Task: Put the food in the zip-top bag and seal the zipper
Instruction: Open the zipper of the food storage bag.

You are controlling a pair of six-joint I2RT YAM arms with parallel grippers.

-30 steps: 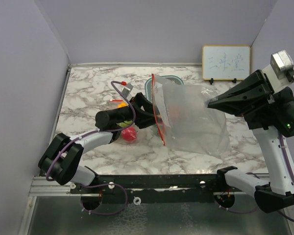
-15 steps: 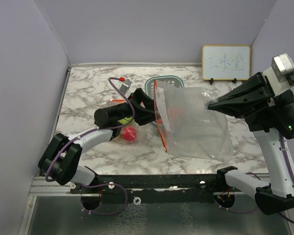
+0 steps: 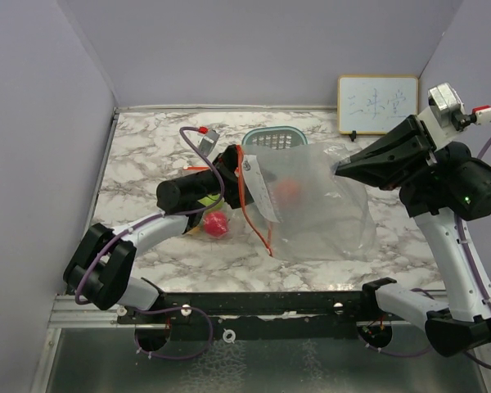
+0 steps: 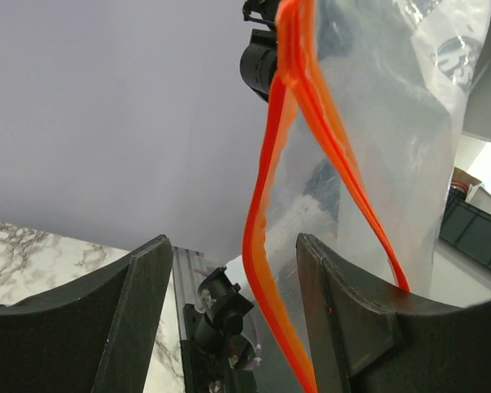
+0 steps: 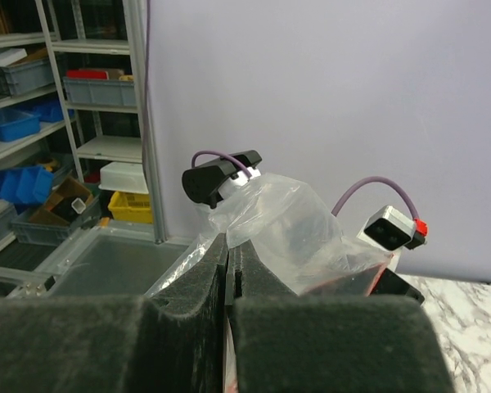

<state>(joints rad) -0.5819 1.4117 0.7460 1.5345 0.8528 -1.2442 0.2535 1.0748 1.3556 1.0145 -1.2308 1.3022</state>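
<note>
Clear plastic, crinkly: zip-top bag (image 3: 327, 213) slung above mid-tabletop (image 3: 147, 155), mouth to the left, closed end to the right. Pinched at that right end by right end effector (image 3: 341, 169), fingers pressed flat together on a fold of film in the wrist view. Left end effector (image 3: 236, 168) spread wide at the mouth, gripping nothing. Zipper (image 4: 254, 205) running as two parted strips, one between its fingers, the other outside the right finger.

Against a second ago: bag drawn leftward and mouth lowered, now reaching the left end effector rather than standing apart to its right. Right arm swung slightly left and farther to match.

Orange food piece (image 3: 288, 188) seen through the film, not inside. Red piece (image 3: 217, 223) on the tabletop, near-left of the mouth, outside the bag. Teal basket (image 3: 275, 137) just beyond the bag.

Judged: loading not yet begun. Sealing not yet possible with the strips apart.
</note>
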